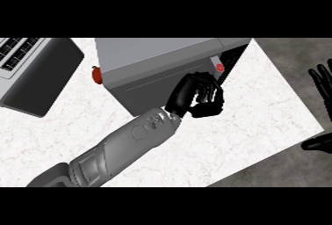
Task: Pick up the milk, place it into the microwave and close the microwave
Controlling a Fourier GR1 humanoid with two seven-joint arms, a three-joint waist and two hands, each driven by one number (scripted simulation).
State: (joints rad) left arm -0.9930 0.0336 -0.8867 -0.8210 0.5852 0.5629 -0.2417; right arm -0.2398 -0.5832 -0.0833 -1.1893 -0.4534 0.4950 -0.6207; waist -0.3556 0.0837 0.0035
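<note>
Fingers of your left hand [198, 94] are curled and lie against the front of the microwave door [152, 85], close to its free edge; you can't tell whether they clasp anything. The door stands nearly shut, leaving a narrow dark gap at the right, where a small red-and-white patch [220, 67] shows inside the microwave [156, 52]; whether that is the milk you cannot tell. Your right hand [322, 79] rests open at the view's right edge, fingers up, off the white marble table [259, 114]. A toaster [35, 72] sits at the upper left.
</note>
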